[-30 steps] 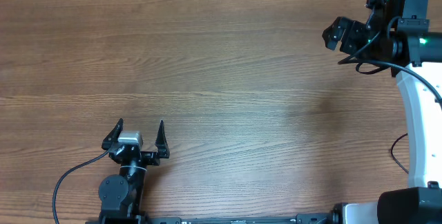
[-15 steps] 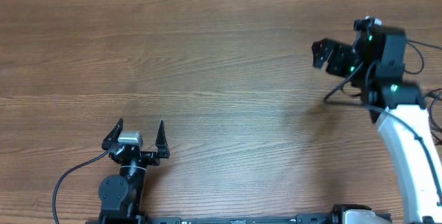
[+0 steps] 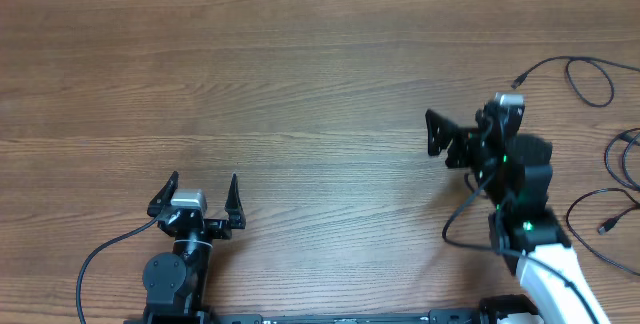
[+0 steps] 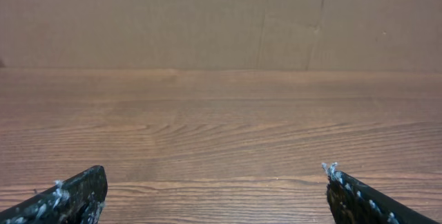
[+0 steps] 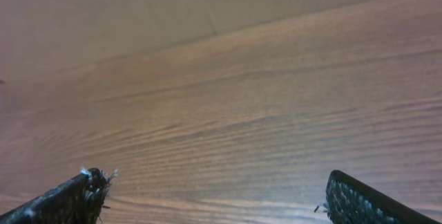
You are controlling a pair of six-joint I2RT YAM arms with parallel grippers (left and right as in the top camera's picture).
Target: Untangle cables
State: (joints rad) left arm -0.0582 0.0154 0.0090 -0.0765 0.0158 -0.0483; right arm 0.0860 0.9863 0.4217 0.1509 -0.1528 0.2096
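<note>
1. Bench (image 3: 300,74): a wood-grain top that fills my overhead view.

2. Left fingers (image 3: 202,179): near the front edge, left of centre, pointing toward the far side. They are released and spread wide, holding nothing. My left wrist view shows both tips in the bottom corners with only bare wood between them. A plain brown board (image 4: 173,16) stands at the far end.

3. Right fingers (image 3: 436,134): right of centre, about mid-depth, pointing toward the far side and seen side-on from above. They are released too, with nothing in them. My right wrist view has the two tips in the bottom corners and bare wood between. That view is tilted and slightly soft.

4. Cables (image 3: 548,64): thin black cords lying on the bench at its right side, behind the right arm and apart from both sets of fingers. I log three stretches:
   - upper: the upper plug (image 3: 517,82) lies near the right wrist, and the cord runs right into a loop by the far corner;
   - middle: a curve cut off by the right edge;
   - lower: an arc beside the arm, with the lower plug (image 3: 603,228) on a loose end.
   I cannot tell whether they join outside my view.

5. Lead (image 3: 85,262): a thicker black line curling from the left arm's wrist.
</note>
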